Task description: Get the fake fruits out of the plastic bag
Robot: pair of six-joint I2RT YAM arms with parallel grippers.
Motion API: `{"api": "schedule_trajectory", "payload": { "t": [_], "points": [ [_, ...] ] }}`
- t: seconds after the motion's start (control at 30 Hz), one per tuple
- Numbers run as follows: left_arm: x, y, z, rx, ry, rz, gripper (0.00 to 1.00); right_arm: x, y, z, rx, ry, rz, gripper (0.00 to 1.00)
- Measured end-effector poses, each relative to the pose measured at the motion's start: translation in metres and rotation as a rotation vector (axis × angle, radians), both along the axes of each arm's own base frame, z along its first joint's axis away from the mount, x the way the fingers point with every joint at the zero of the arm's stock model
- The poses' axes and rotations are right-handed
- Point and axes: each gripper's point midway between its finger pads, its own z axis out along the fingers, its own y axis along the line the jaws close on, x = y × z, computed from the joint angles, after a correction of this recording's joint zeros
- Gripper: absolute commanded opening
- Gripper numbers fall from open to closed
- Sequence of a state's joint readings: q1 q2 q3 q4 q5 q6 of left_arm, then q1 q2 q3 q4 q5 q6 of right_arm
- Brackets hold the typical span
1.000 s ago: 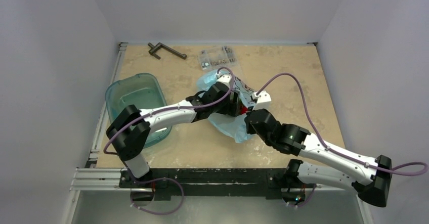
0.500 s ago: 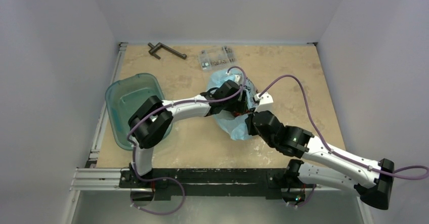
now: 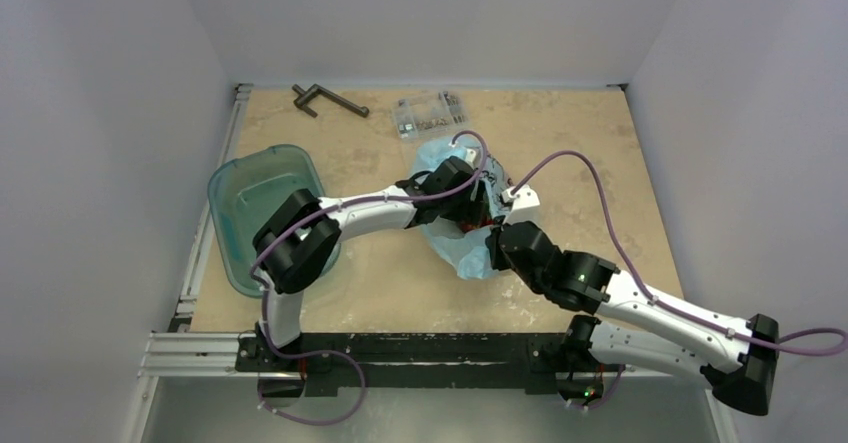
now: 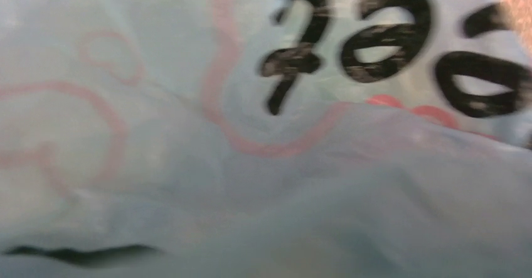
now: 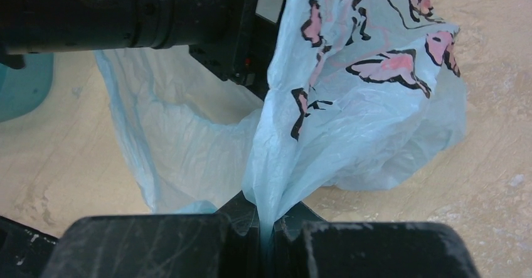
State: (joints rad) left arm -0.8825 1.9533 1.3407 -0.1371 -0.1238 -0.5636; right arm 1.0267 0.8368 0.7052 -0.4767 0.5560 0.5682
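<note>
The light-blue plastic bag [image 3: 462,251] lies at mid-table, its printed panel bunched up. My right gripper [image 5: 266,228] is shut on a fold of the bag's edge [image 5: 276,165] and holds it up; in the top view it [image 3: 492,246] is at the bag's right side. My left gripper [image 3: 474,201] reaches into the bag from the left. Its wrist view is filled by blue plastic with black and red print [image 4: 376,39], and its fingers are hidden. Its black wrist [image 5: 157,8] shows in the right wrist view. The fake fruits are mostly hidden; something red shows in the bag's mouth.
A teal translucent tub [image 3: 262,213] stands at the left, partly under my left arm. A clear flat parts box [image 3: 430,113] and a dark metal crank tool [image 3: 328,100] lie at the back. Bare tabletop [image 3: 590,153] lies right of the bag.
My left arm has pushed farther right into the bag and its elbow has swung in. The bag has bunched and shifted slightly. My right gripper keeps its hold.
</note>
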Motion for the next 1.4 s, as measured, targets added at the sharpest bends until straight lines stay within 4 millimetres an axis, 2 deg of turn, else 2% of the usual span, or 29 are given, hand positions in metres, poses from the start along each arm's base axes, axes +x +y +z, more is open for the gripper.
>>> {"api": "schedule_trajectory", "payload": {
  "t": [0.07,0.17,0.3,0.4,0.57,0.7,0.9,1.0,1.03,1.07,1.13,1.23,1.3,1.4],
  "points": [
    [-0.006,0.007,0.002,0.015,0.01,-0.013,0.11,-0.001,-0.001,-0.005,-0.005,0.008,-0.001,0.0],
    [-0.015,0.014,0.014,0.021,0.019,-0.037,0.06,-0.003,-0.003,-0.013,-0.01,0.02,-0.006,0.0],
    [-0.024,0.018,0.05,-0.024,-0.001,-0.065,0.0,-0.005,-0.005,-0.022,-0.01,0.032,-0.013,0.0],
    [-0.033,0.023,0.078,-0.076,-0.028,-0.082,0.0,-0.005,-0.005,-0.021,0.008,0.028,-0.019,0.0],
    [-0.058,0.039,0.108,-0.136,-0.04,-0.122,0.0,-0.004,-0.006,-0.013,0.044,0.009,-0.026,0.0],
    [-0.084,0.061,0.126,-0.159,-0.039,-0.159,0.0,-0.004,-0.006,-0.012,0.048,0.005,-0.031,0.0],
    [-0.115,0.091,0.161,-0.206,-0.075,-0.22,0.0,-0.004,-0.006,-0.014,0.041,0.008,-0.033,0.0],
    [-0.128,0.109,0.172,-0.214,-0.094,-0.235,0.0,-0.003,-0.006,-0.015,0.036,0.011,-0.033,0.0],
    [-0.13,0.116,0.173,-0.217,-0.1,-0.228,0.03,-0.003,-0.006,-0.015,0.037,0.01,-0.033,0.0],
    [-0.13,0.122,0.173,-0.218,-0.101,-0.218,0.11,-0.003,-0.005,-0.015,0.038,0.01,-0.033,0.0],
    [-0.128,0.133,0.166,-0.208,-0.08,-0.186,0.14,-0.003,-0.004,-0.015,0.041,0.008,-0.031,0.0],
    [-0.122,0.13,0.148,-0.202,-0.013,-0.166,0.29,-0.002,-0.003,-0.016,0.037,0.011,-0.026,0.0],
    [-0.126,0.12,0.129,-0.215,0.046,-0.185,0.3,-0.002,-0.002,-0.019,0.028,0.017,-0.023,0.0],
    [-0.142,0.103,0.112,-0.232,0.102,-0.246,0.23,-0.002,-0.001,-0.021,0.018,0.022,-0.021,0.0]
  ]
}}
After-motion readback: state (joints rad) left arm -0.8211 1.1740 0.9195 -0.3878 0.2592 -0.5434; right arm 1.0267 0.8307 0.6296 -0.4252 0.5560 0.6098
